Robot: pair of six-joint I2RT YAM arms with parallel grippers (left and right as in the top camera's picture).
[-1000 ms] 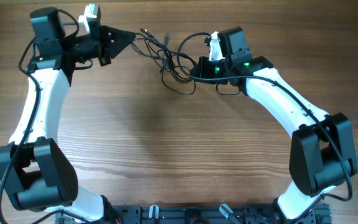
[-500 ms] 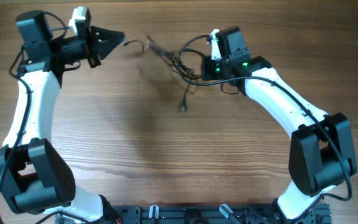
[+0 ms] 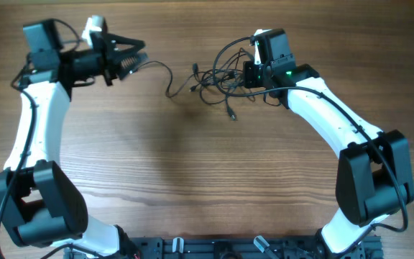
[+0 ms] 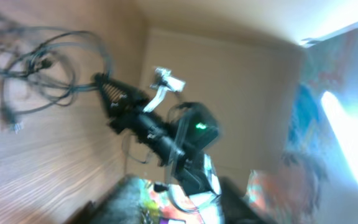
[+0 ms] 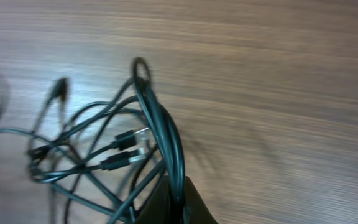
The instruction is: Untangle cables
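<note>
My right hand (image 3: 246, 74) is clenched on the cables (image 3: 218, 72). In my right wrist view its fingers (image 5: 169, 202) press together at the bottom edge, and several cords rise out of the pinch in one tight arch before spreading into loose loops over the wood. Two silvery-tipped plugs (image 5: 135, 138) lie side by side inside those loops, just left of the arch. From overhead the tangle sits near the far edge of the tabletop (image 3: 192, 173), a little right of its middle, bunched against my right fingertips. One plug end (image 3: 231, 115) trails out of it toward the middle of the tabletop and lies flat on the wood. My left hand (image 3: 139, 56) is near the far left corner, well apart from the tangle, and it is released: its two fingers stand spread, pointing toward my right hand. A single strand (image 3: 168, 78) starts close to my left fingertips, curves along the far edge and drops in a hook short of the tangle. I cannot tell whether it touches my fingers, or whether it joins the rest of the cords. My left wrist view is blurred and tilted. It shows the tangle on the wood in its upper left corner and my right arm (image 4: 166, 134) reaching to it, its tip at the edge of the loops.
</note>
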